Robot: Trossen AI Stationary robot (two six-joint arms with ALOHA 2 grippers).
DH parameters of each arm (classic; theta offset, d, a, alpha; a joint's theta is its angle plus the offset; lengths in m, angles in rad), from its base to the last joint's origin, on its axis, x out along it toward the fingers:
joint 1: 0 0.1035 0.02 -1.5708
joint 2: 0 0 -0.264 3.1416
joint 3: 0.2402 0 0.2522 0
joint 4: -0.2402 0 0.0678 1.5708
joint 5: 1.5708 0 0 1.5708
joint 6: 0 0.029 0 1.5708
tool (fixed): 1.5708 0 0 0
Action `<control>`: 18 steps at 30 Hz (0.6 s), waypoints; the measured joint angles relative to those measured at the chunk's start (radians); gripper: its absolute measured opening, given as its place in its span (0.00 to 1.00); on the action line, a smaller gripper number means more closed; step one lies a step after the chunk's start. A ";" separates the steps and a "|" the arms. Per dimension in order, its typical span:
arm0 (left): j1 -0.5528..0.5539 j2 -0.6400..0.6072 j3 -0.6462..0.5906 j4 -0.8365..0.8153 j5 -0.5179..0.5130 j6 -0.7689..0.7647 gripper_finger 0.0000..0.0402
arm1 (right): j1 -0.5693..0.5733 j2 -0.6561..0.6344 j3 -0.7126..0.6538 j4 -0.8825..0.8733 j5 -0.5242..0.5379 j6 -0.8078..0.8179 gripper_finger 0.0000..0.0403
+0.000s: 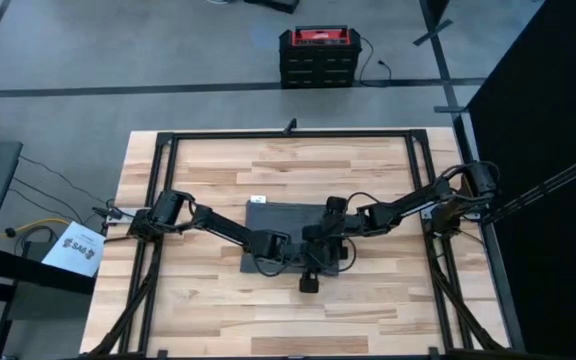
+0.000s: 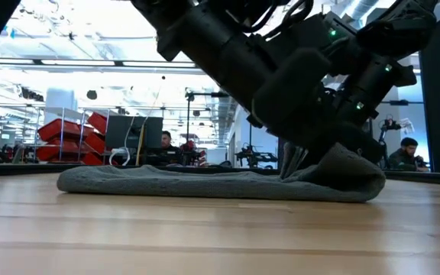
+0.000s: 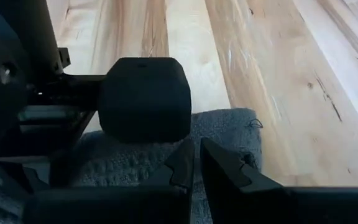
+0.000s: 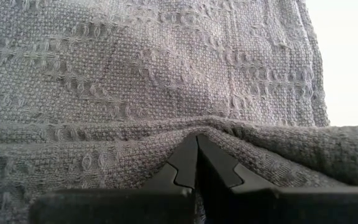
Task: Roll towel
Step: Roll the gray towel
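Towel (image 1: 286, 222) lies mid-table (image 1: 388, 300), dark grey, white tag (image 1: 257, 199) at its far edge. My right claw (image 4: 197, 144) is clenched on a raised fold at the towel's right edge (cloth bunched over the tips). My left claw (image 3: 197, 152) is slightly open at the towel's near corner; whether cloth is caught, can't tell.

Towel (image 1: 268, 216): one
Arms: two
Grippers: two — left (image 1: 290, 243), right (image 1: 313, 247)
Table (image 1: 388, 300): one
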 joint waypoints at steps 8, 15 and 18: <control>-0.006 0.007 -0.002 -0.038 0.027 -0.033 0.04 | -0.025 -0.003 0.005 -0.014 -0.025 -0.009 0.00; -0.033 0.025 0.000 -0.109 0.022 -0.141 0.04 | -0.029 0.000 0.007 -0.014 -0.019 0.001 0.00; -0.047 0.019 0.000 -0.122 -0.017 -0.160 0.04 | -0.029 0.000 0.007 -0.016 -0.018 0.001 0.00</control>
